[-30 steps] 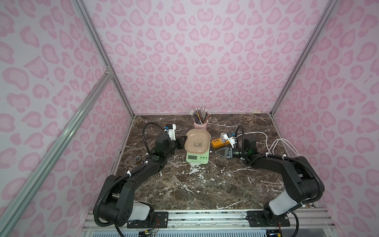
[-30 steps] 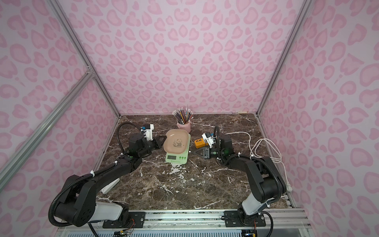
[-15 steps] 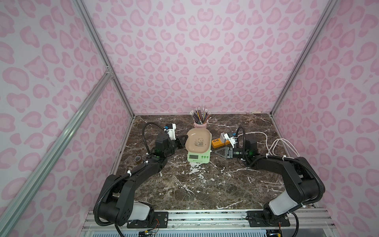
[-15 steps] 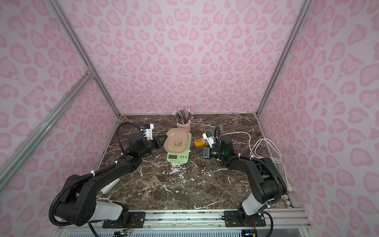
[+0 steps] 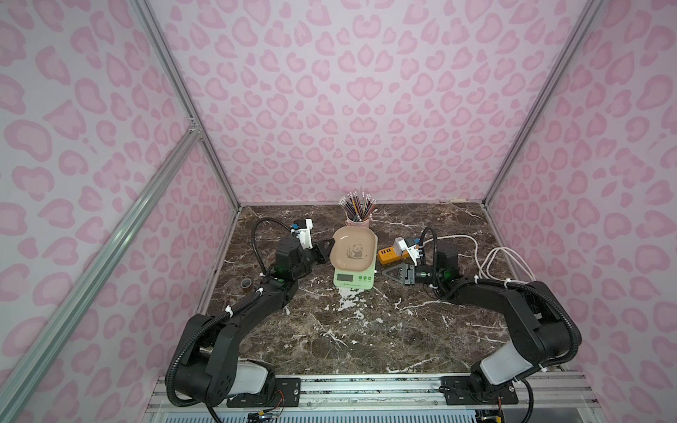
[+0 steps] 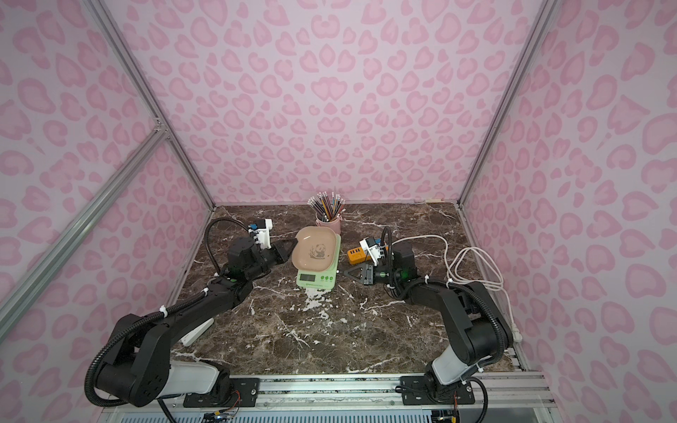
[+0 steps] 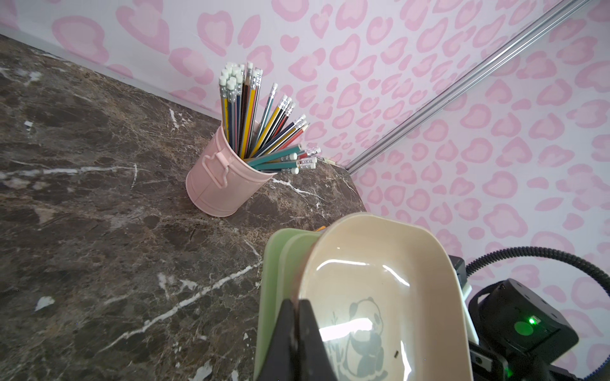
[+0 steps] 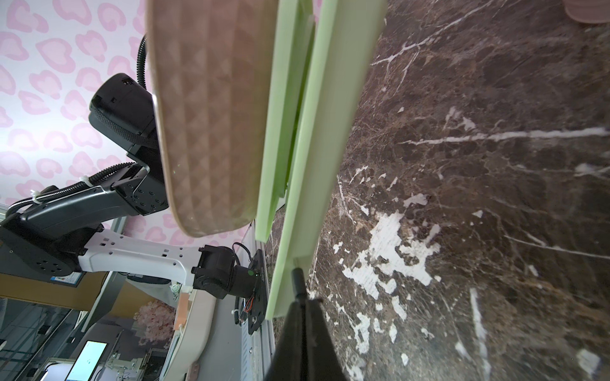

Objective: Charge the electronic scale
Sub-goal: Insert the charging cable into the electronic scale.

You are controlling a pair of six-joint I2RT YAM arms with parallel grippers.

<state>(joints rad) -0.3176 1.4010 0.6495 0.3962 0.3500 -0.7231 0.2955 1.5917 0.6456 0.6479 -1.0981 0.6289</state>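
The electronic scale is mint green and is held up over mid-table in both top views, with a beige panda tray on top. My left gripper is shut on the tray's left rim. My right gripper is shut on a small black plug. The plug's tip touches the side of the green body near its front corner. Whether the plug is seated in a port is hidden.
An orange power strip lies just right of the scale, behind my right gripper. White cable loops along the right wall. A pink cup of pencils stands behind the scale. A small dark ring lies by the left wall.
My right gripper has stayed almost still at the scale's side with the plug. The left gripper keeps its hold on the tray rim, and the scale has hardly shifted.
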